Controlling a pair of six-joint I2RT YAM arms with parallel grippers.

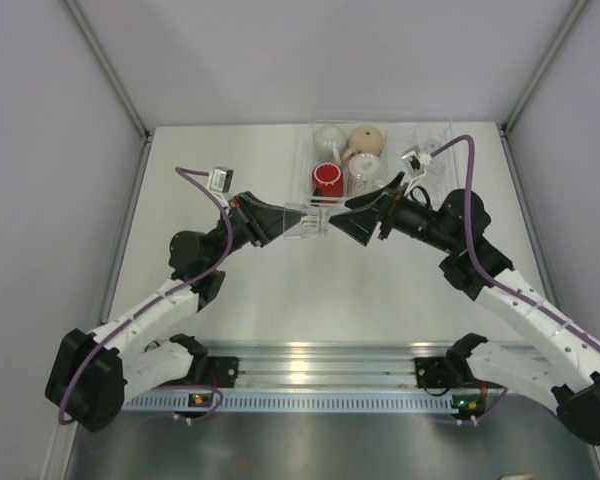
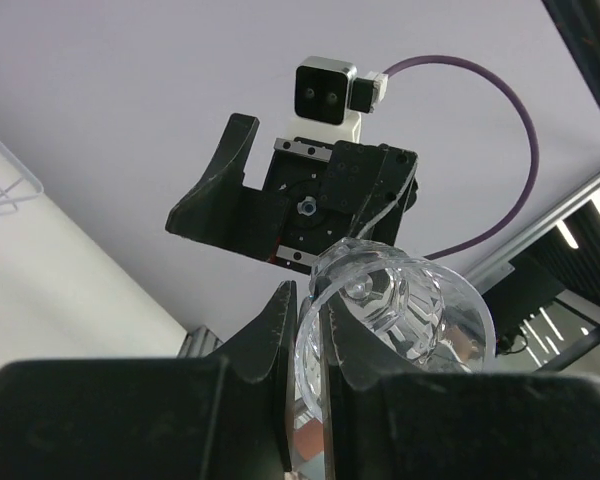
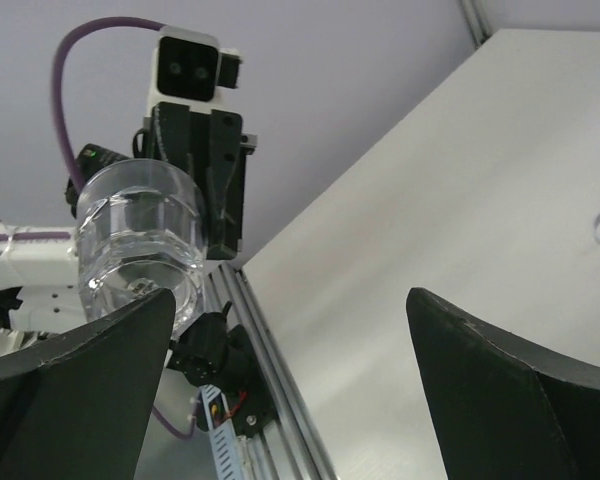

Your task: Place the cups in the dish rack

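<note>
**Status.** The left gripper (image 2: 313,312) is clamped on the wall of a glass (image 3: 140,240), one finger inside the rim and one outside. The right gripper (image 3: 290,296) faces it with its jaws wide apart and holds nothing. In the top view the glass hangs above the table (image 1: 230,300) at centre frame, between the two grippers and just below the near edge of the rack (image 1: 440,135). The rack holds a white mug (image 1: 328,135), a tan mug (image 1: 365,140), a red mug (image 1: 328,180) and a clear cup (image 1: 363,170).

**Hazards.**
- Slip: the grip is a thin pinch on smooth, clear material. Any jolt or tilt may let the glass pivot and drop to the table.
- Off-centre transfer: in the right wrist view the glass sits at the left of the frame, close to one finger and not midway between them. If the right jaws close from here, that finger is likely to strike first and push the glass out of the pinch.
- Collision: the grippers face each other at close range, so a direct advance by either risks contact.

**Clearance.**
- The rack's near wall is already well below the height of the glass.
- The left half of the rack is occupied.
- The right half is partly hidden by the right wrist; whether it has free room cannot be told.
- Bare table lies open toward the bottom of the top view.
</note>
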